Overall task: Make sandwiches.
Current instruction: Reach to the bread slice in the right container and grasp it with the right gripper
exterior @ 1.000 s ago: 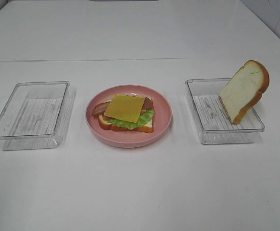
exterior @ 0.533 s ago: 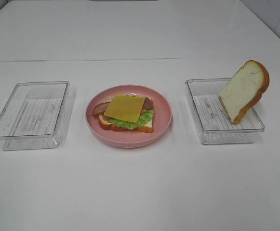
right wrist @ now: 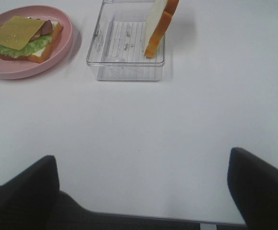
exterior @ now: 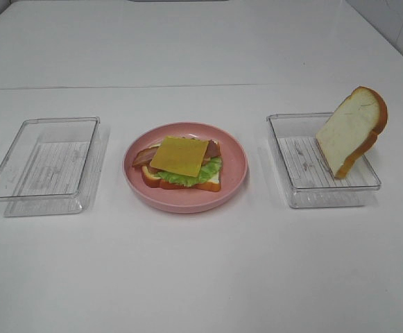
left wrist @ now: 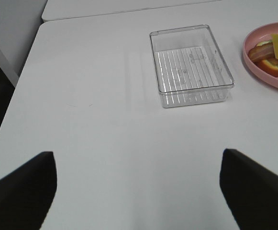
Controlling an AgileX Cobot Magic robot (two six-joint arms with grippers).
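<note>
Cheese (exterior: 179,155) tops a stack of lettuce (exterior: 191,175), bacon (exterior: 144,156) and bread (exterior: 180,182) on the pink plate (exterior: 232,149), which sits between two clear trays. The second slice (exterior: 350,132) leans upright in the right tray (exterior: 298,191); the left tray (exterior: 43,201) holds nothing. Both grippers, left (left wrist: 139,184) and right (right wrist: 143,184), hang spread wide over bare table (exterior: 201,277), grasping nothing.

White surface (exterior: 201,277) with three containers in a row.
We see a pink plate (exterior: 234,182) between two clear trays (exterior: 21,187) (exterior: 284,177); a seam, perhaps, crosses behind them.
</note>
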